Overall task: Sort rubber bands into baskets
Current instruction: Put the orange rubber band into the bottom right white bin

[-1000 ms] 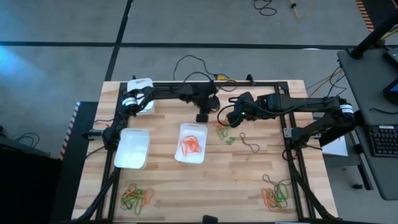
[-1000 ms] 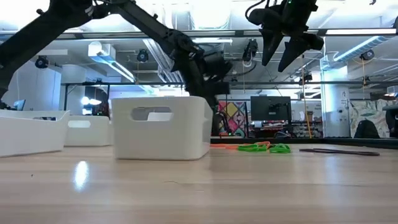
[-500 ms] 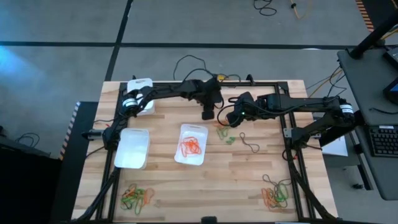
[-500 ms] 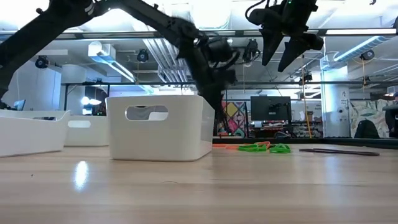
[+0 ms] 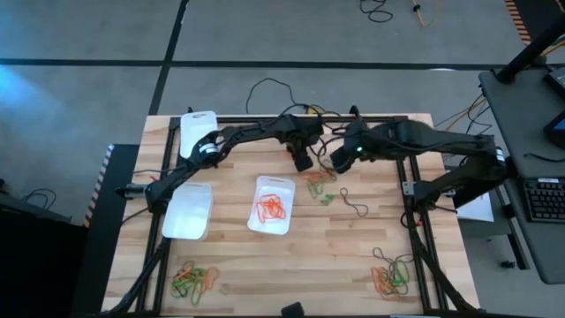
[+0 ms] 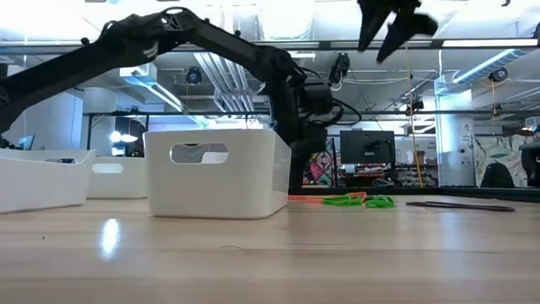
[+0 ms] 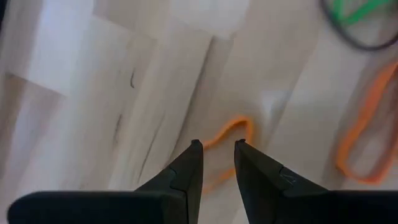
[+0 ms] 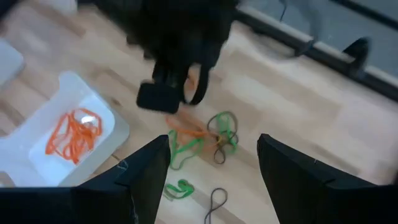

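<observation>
Jaws of left gripper [image 7: 215, 144] nearly closed, empty, over an orange rubber band [image 7: 229, 135] on the counter [image 5: 353, 256] beside the middle basket [image 5: 272, 204]; right gripper [image 8: 211, 155] spread, waiting above — drop straight, pinch one strand only.

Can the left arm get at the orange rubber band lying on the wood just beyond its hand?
Probably yes. The left hand hangs right over the thin orange rubber band loop, fingers slightly apart, with bare wood around the loop and nothing between.

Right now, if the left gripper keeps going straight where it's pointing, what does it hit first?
Likely the orange rubber band on the wooden table: the left gripper, fingers slightly apart, points right at that loop. How far off it sits is unclear.
</observation>
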`<state>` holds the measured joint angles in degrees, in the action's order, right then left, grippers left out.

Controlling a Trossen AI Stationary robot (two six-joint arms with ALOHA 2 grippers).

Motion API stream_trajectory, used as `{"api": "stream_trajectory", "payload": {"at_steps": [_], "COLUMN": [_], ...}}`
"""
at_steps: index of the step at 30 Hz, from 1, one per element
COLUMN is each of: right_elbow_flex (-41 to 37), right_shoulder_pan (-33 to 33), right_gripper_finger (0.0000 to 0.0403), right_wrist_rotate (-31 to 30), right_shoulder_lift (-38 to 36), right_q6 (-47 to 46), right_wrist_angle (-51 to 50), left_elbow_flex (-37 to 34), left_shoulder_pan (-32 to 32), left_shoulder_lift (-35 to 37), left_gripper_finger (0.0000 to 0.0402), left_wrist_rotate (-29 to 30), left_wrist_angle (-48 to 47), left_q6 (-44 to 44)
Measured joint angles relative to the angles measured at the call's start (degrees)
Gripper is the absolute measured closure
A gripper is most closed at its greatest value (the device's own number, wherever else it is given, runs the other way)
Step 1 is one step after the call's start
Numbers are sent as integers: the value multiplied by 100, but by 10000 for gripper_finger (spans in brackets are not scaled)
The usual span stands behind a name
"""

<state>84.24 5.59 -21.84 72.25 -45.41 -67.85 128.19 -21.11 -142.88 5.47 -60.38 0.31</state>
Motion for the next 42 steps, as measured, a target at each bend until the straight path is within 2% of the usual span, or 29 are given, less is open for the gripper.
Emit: {"api": "stream_trajectory", "payload": {"at_steps": [5,9,13,18,24,28,34,42], "right_elbow_flex": [570,706,713,713,713,713,713,712], "right_shoulder_pan": [-99,-97,-97,-97,-98,-107,-214,-452], "right_gripper_finger": [170,170,170,170,170,170,170,170], "right_wrist_rotate": [-248,-285,-326,-316,-172,-171,-168,-167], "right_shoulder_lift": [-202,-404,-519,-501,-454,-457,-387,-193], "right_q6": [2,-22,-217,-479,-664,-955,-1262,-1571], "right_wrist_angle": [-431,-435,-437,-433,-385,-389,-384,-380], "left_elbow_flex": [146,281,174,152,123,31,-314,-449], "left_shoulder_pan": [71,248,381,414,406,367,253,268], "left_shoulder_lift": [34,34,32,-10,-46,-47,-45,-23], "left_gripper_finger": [325,325,325,325,325,325,325,325], "left_wrist_rotate": [59,-37,61,977,981,1010,345,546], "left_wrist_angle": [74,161,452,576,5,-18,-69,31], "left_q6": [3,-92,-539,-677,-594,-503,-449,126]}}
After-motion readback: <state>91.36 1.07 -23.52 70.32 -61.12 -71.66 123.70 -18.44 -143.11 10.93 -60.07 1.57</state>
